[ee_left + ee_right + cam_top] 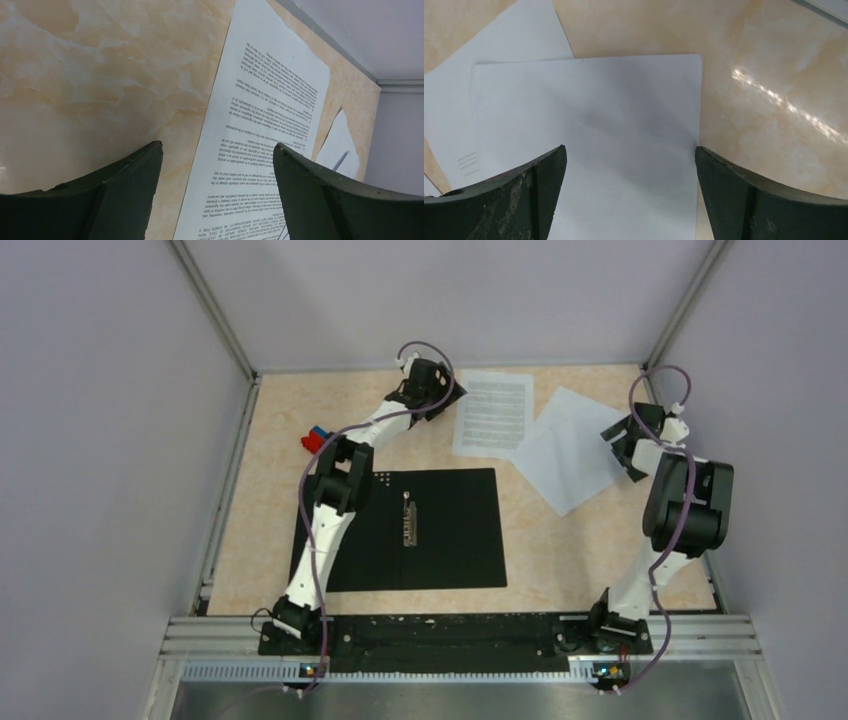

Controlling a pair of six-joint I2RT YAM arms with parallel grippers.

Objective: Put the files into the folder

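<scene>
The folder (440,540) lies open at the front left of the table, black inside up, with its metal clip (410,521) along the spine. A printed file (492,415) lies at the back. Two nearly blank files (565,452) overlap to its right. My left gripper (448,398) hovers open over the printed sheet's left edge; in the left wrist view that gripper (217,146) straddles the edge of the printed page (265,115). My right gripper (620,452) is open at the blank sheets' right edge. In its wrist view it (630,148) frames the top blank sheet (614,115), with another sheet (514,40) under it.
A small red-and-blue block (317,439) sits at the back left, beside the left arm's elbow. Grey walls enclose the table on three sides, and a metal rail (460,635) runs along the near edge. A blank sheet's corner (342,145) shows beyond the printed page.
</scene>
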